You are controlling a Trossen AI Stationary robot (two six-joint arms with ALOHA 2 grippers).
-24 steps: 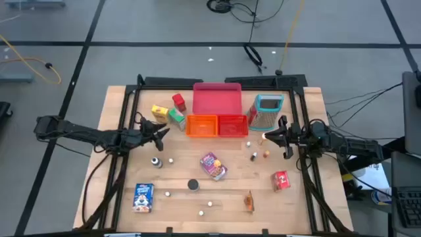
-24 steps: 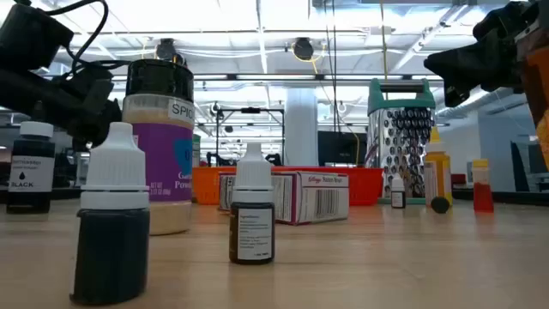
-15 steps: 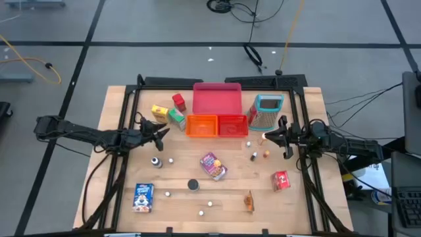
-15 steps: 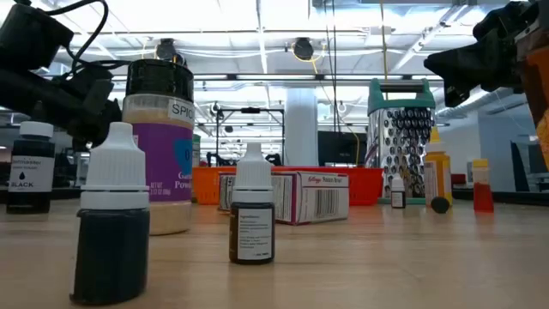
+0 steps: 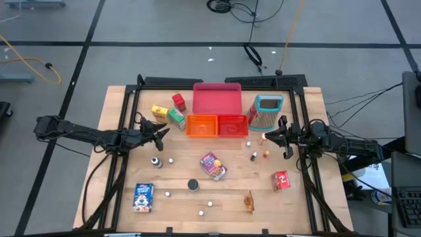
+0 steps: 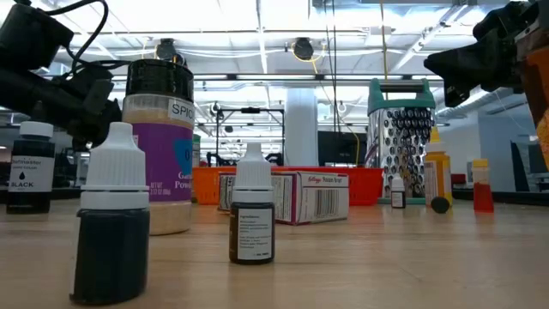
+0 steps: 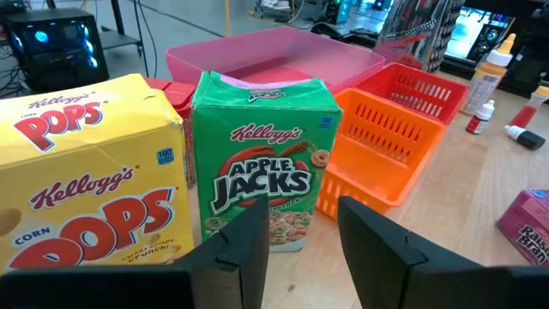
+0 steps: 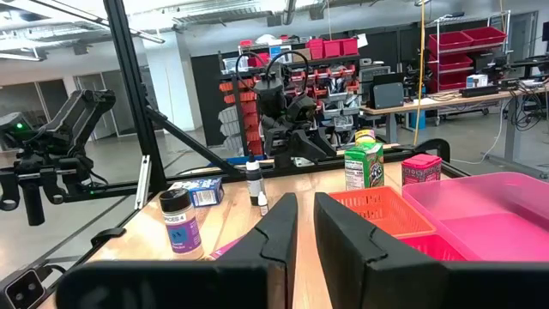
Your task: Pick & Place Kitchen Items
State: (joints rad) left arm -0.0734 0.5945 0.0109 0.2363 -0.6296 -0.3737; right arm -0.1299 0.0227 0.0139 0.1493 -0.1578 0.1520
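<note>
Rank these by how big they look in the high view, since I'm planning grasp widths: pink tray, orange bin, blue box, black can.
Largest to smallest:
1. pink tray
2. orange bin
3. blue box
4. black can

All sit on the table at about one distance from the overhead camera, so the order is fairly sure.

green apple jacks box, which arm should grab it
Left. The left gripper hovers open right beside the green Apple Jacks box, facing it; the right gripper sits across the table.
</note>
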